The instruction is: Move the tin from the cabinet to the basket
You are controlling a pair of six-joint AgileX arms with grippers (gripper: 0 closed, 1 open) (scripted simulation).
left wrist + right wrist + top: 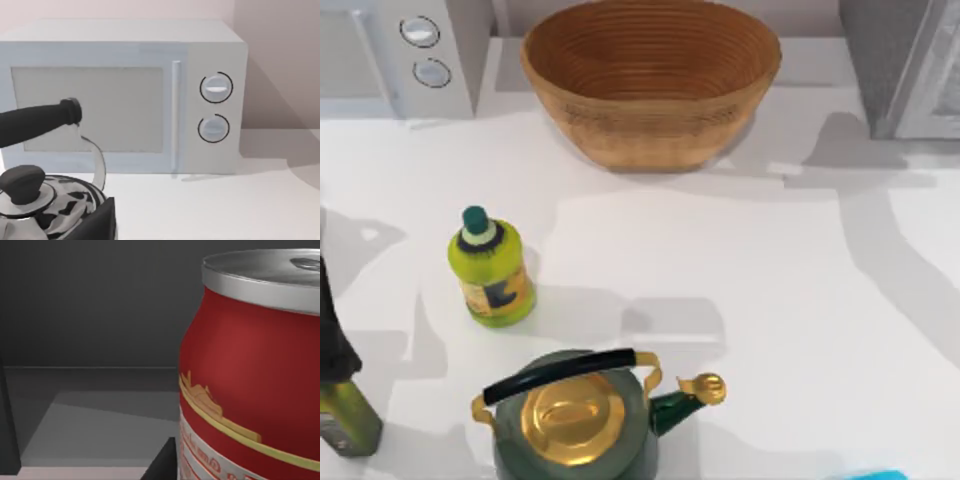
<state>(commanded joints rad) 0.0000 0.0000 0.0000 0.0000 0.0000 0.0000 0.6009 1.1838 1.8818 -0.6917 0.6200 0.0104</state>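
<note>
In front of the cabinet's opening, at the bench's far right corner: the tin (250, 375), upright in the right gripper, off the shelf, red side and silver top close before the right wrist camera. A dark finger (162, 462) shows just beside the can's base.

Far edge, middle: the basket (650, 120), nothing visible in it.

Far left corner: white microwave (415, 55), two knobs, faced by the left wrist camera across a black-and-white kettle (45, 205).

Near edge: yellow-green bottle (492, 268), green-and-gold kettle (580, 420), olive bottle (342, 415) at the left edge.

Step in hand, by judgement: withdrawal, the tin already grasped and being brought out of the cabinet.

Next move calls for: a firm hold kept on the can's side, a straight withdrawal clear of the door (its panel stands beside the opening), then carriage left to the basket.
</note>
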